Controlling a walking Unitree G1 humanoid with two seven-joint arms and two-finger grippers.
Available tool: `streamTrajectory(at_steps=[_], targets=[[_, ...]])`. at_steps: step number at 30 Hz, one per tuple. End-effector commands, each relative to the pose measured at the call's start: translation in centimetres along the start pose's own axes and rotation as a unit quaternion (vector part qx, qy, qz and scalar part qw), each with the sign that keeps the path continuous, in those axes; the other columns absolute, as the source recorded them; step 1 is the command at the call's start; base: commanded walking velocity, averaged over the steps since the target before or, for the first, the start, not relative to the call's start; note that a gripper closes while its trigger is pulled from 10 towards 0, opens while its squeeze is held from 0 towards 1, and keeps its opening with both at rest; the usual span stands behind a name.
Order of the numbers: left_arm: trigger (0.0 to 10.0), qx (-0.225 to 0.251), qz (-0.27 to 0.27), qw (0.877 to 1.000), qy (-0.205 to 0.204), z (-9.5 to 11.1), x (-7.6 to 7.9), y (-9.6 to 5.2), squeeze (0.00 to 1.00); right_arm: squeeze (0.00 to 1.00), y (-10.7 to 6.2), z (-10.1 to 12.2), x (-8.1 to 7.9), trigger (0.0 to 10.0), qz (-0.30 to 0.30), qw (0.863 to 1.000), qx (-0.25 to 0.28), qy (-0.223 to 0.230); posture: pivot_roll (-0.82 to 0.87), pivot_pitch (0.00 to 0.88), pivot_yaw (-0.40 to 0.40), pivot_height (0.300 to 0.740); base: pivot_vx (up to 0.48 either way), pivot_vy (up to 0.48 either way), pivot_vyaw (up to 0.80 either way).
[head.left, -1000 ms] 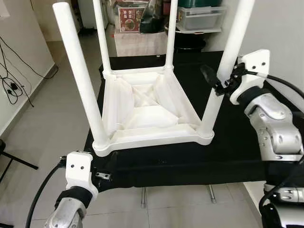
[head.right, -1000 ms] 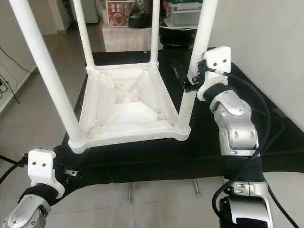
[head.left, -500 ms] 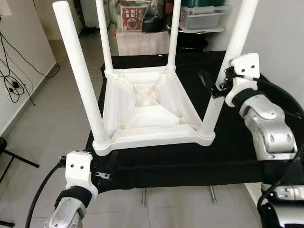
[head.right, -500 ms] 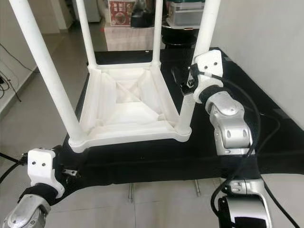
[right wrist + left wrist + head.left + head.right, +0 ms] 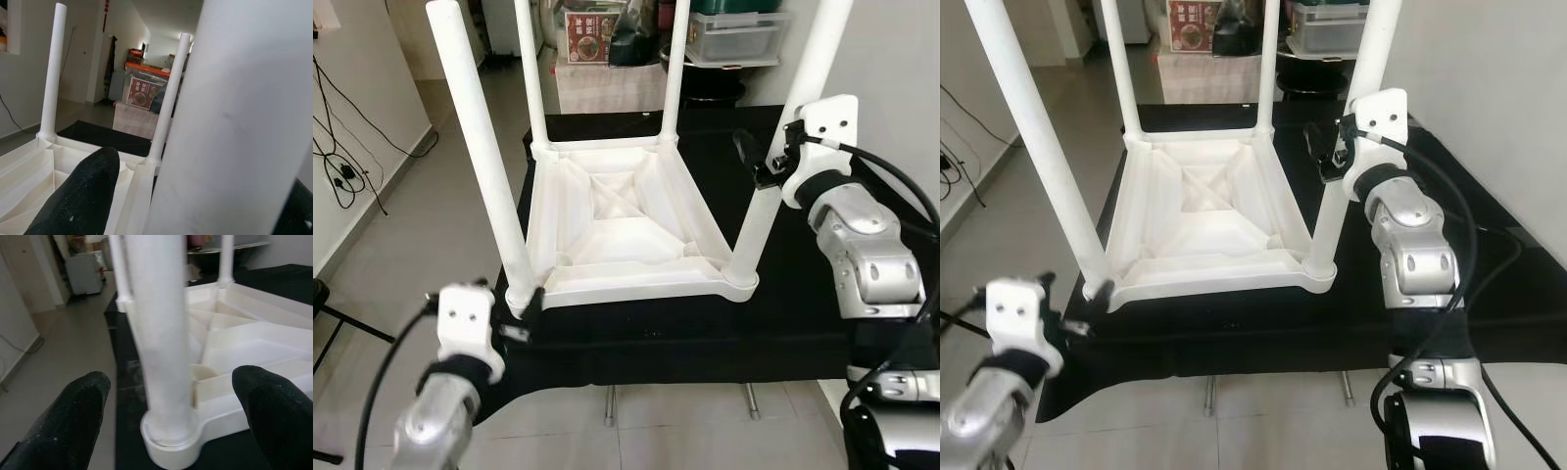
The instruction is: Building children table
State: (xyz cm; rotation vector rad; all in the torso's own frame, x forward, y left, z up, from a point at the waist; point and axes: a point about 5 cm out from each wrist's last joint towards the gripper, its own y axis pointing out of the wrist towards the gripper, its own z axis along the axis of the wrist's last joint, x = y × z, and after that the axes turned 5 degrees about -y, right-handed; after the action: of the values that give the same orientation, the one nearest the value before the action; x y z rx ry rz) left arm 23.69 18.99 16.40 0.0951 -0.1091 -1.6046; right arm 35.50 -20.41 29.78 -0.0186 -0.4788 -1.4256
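Tiled room, black-covered platform (image 5: 705,333) carrying a white children table (image 5: 622,230) flipped upside down, four legs pointing up. Right gripper (image 5: 759,166) is up on the near right leg (image 5: 773,186), partway up it, one black finger (image 5: 78,196) beside the leg; fingers straddle it, contact unclear. Left gripper (image 5: 171,421) sits low at the base of the near left leg (image 5: 159,333), fingers spread wide on either side, not touching it. Storage boxes (image 5: 734,34) well beyond both grippers.

All-white plastic table (image 5: 617,230) flipped on a plain black surface (image 5: 803,304), pale grey floor tiles (image 5: 421,225), silver arms.
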Motion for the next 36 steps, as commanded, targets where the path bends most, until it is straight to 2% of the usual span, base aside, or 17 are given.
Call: streamTrajectory(at_steps=[1, 9, 16, 20, 24, 29, 32, 36], targets=[[10.0, -0.002, 0.002, 1.0, 0.007, -0.1, -0.7, 0.5, 0.0, 0.0, 0.2, 0.1, -0.2, 10.0, -0.001, 1.0, -0.003, 0.001, 0.0, 0.044, -0.033, 0.74, 0.0, 0.0, 0.0], [10.0, -0.002, 0.024, 1.0, 0.02, -0.2, -1.3, 0.4, 0.0, 0.0, 0.0, 0.2, -1.0, 10.0, 0.013, 1.0, 0.0, 0.011, -0.01, 0.053, -0.025, 0.74, 0.0, 0.0, 0.0], [10.0, -0.006, 0.04, 0.999, 0.022, -0.7, -2.1, 0.3, 0.0, 0.0, 0.4, 0.5, -1.5, 10.0, 0.018, 1.0, 0.005, 0.017, -0.01, 0.055, -0.027, 0.74, 0.0, 0.0, 0.0], [10.0, -0.001, 0.046, 0.999, 0.024, -0.5, -3.1, 0.6, 0.0, 0.0, 1.2, 1.1, -2.3, 10.0, 0.025, 0.999, 0.017, 0.022, 0.0, 0.058, -0.025, 0.74, 0.0, 0.0, 0.0], [10.0, 0.001, 0.047, 0.999, 0.025, -0.5, -3.2, 0.6, 0.0, 0.0, 1.2, 1.2, -2.6, 10.0, 0.028, 0.999, 0.017, 0.024, 0.01, 0.063, -0.021, 0.74, 0.0, 0.0, 0.0], [10.0, 0.002, 0.048, 0.999, 0.024, -0.5, -3.2, 0.6, 0.0, 0.0, 1.1, 1.1, -2.7, 10.0, 0.029, 0.999, 0.017, 0.025, 0.01, 0.069, -0.021, 0.74, 0.0, 0.0, 0.0], [10.0, 0.0, 0.059, 0.998, 0.021, -0.7, -3.9, 0.5, 0.0, 0.0, 1.1, 1.0, -2.8, 10.0, 0.032, 0.999, 0.013, 0.028, 0.01, 0.077, -0.025, 0.74, 0.0, 0.0, 0.0], [10.0, 0.0, 0.061, 0.998, 0.018, -0.7, -4.0, 0.5, 0.0, 0.0, 1.1, 1.0, -2.8, 10.0, 0.032, 0.999, 0.013, 0.028, 0.01, 0.077, -0.025, 0.74, 0.0, 0.0, 0.0]])
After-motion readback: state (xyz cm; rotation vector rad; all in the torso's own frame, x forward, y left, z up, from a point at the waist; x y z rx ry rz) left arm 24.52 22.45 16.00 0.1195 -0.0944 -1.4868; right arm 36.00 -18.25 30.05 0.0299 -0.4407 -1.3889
